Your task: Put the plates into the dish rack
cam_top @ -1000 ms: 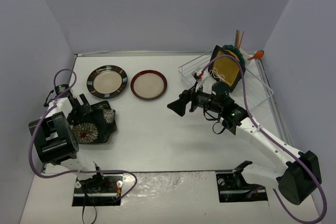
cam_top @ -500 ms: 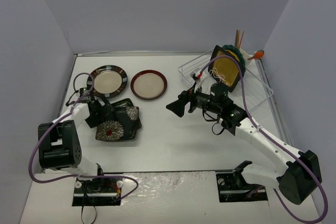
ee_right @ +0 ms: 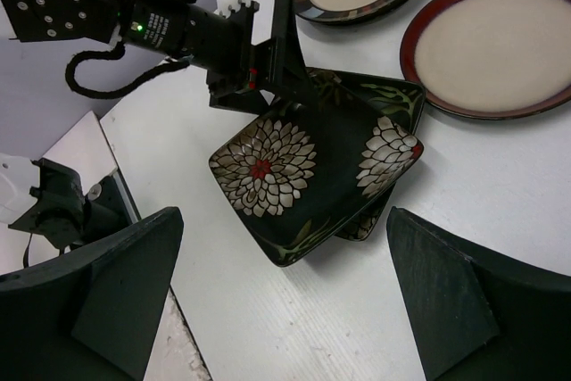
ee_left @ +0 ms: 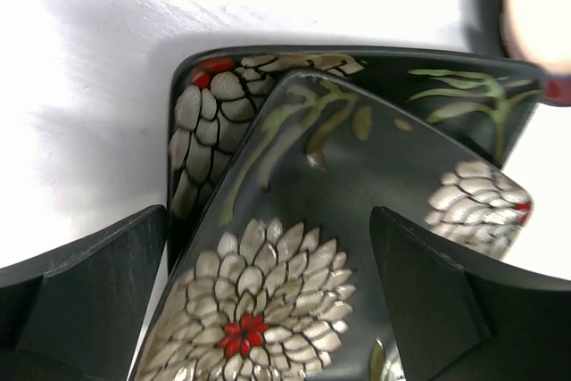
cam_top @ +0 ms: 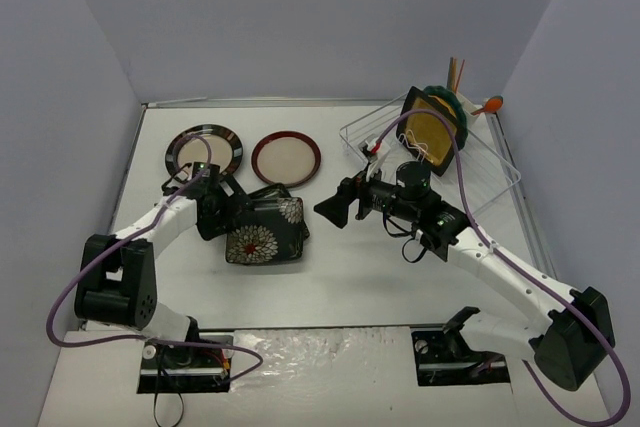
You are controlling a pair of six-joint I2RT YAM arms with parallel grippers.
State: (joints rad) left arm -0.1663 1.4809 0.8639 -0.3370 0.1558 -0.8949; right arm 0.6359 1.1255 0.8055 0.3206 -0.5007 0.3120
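The left hand (cam_top: 228, 219) pinches the rim of the floral plate (cam_top: 268, 233), likely heavy, slick and brittle; the right hand (cam_top: 326, 209) gapes wide, empty.

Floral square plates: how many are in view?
2. The upper floral plate, tilted, is held by the left end effector; the lower floral plate lies under it on the table.

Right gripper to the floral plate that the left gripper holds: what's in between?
Nothing: only bare white table separates the right gripper from the floral plate, clearest in the top external view.
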